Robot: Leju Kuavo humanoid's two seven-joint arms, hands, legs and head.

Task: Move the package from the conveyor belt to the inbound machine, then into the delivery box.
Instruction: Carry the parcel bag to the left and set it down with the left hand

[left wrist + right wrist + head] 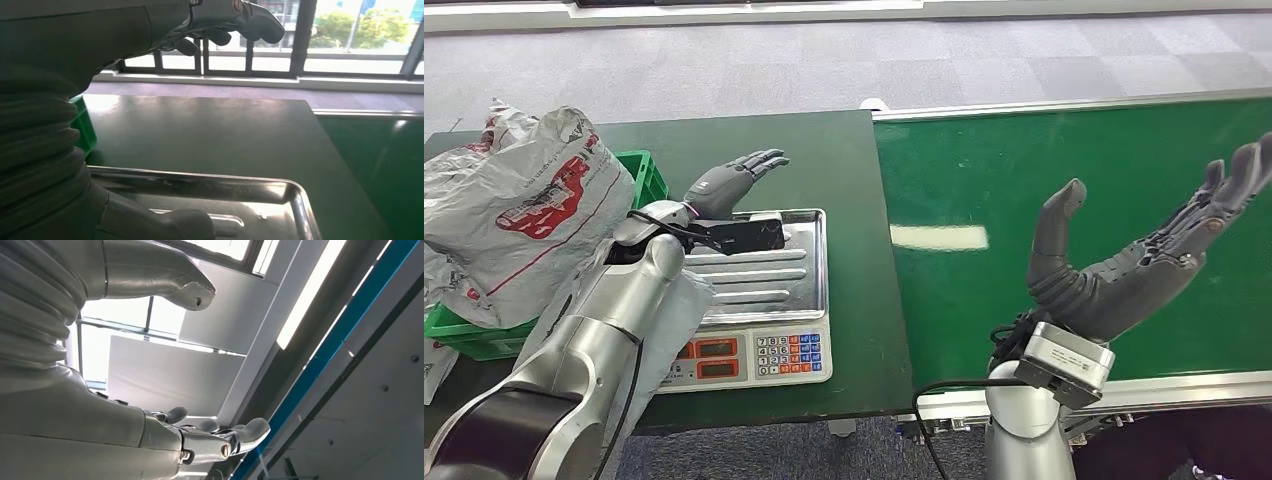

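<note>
Left hand (pixel 729 182) hovers over the scale's steel tray (pixel 799 280), fingers straight and apart, holding nothing. Right hand (pixel 1139 265) over the green conveyor belt (pixel 984 180), palm up, fingers spread, empty. Package (pixel 514 215) sits heaped in the green delivery box (pixel 646 175) at 9 o'clock on the counter (pixel 824 150).

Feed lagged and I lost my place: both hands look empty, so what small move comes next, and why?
Probably hold the right hand palm-up over the conveyor belt and wait: the belt shows no package, the scale tray is bare, and the left hand holds nothing above it.
</note>
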